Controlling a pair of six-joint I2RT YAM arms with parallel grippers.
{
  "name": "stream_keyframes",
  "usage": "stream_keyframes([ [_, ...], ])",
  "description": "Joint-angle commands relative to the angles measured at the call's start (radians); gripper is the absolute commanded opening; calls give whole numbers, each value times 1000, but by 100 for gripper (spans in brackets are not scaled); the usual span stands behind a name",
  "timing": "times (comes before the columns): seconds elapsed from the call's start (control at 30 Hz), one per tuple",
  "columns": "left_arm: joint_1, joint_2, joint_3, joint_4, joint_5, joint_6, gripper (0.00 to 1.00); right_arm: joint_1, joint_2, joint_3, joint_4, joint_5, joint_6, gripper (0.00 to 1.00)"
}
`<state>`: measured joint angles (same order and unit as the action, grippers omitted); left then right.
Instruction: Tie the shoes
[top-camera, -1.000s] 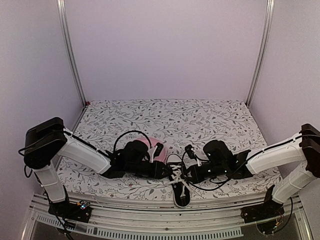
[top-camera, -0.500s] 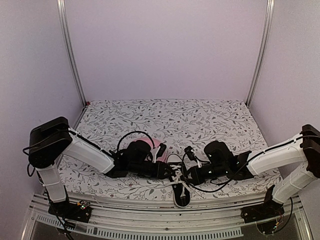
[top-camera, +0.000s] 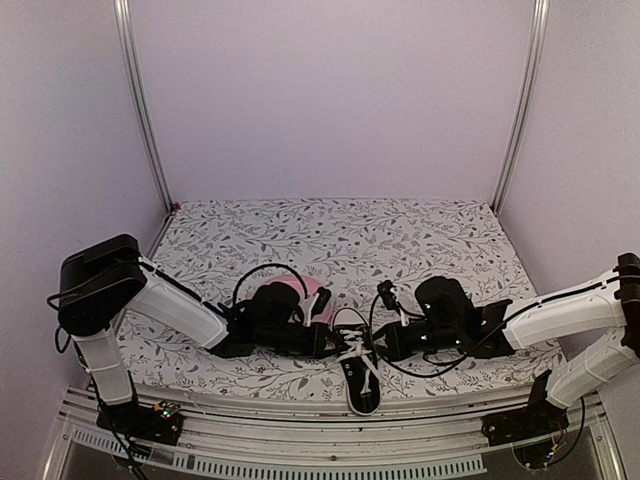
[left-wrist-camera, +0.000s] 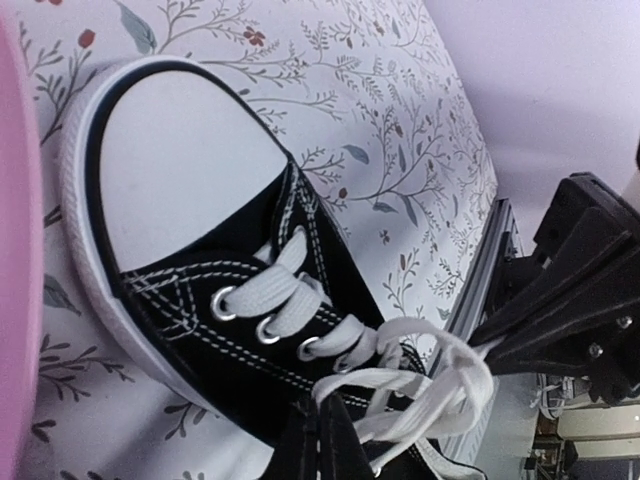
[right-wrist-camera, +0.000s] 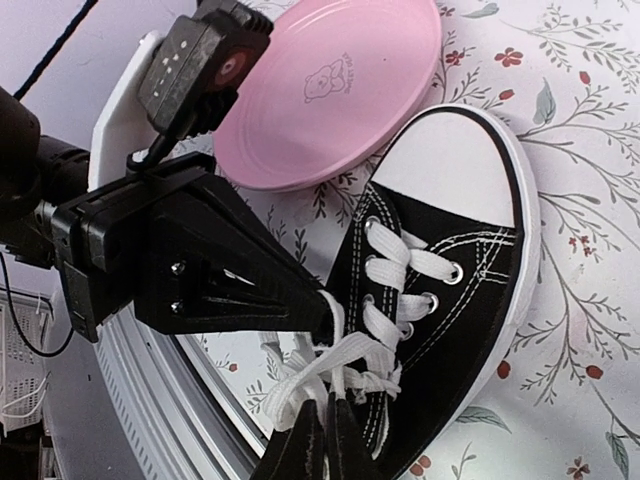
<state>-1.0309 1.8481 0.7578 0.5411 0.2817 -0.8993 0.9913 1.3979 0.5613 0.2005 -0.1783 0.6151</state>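
- Shoe (top-camera: 359, 380) lies at the near edge of the desk (top-camera: 400, 240), centre, with its toe cap pointing far, just beside the pink plate (right-wrist-camera: 330, 90)
- Change noted: the left jaws, part open a moment ago, are now fully closed on a strand of the white laces (left-wrist-camera: 430, 390)
- Right jaws remain closed tight on the opposite lace loop
- Right arm has drawn slightly to the right, and the laces now stretch across the tongue between the two grips
- Judgement: with both ends secured, an outward pull should cinch the knot, though a thin lace may slip
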Motion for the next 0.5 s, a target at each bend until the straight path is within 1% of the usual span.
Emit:
stream_keyframes([
  [0.0,15,-44,-36,16,-51,-2,0,-20,-10,4,-31,60,34,2],
  [0.1,16,-61,-58,14,-86,-8,0,-30,-2,3,-35,71,46,2],
  [0.47,27,-86,-114,10,-130,-49,0,-86,15,-11,-37,90,92,2],
])
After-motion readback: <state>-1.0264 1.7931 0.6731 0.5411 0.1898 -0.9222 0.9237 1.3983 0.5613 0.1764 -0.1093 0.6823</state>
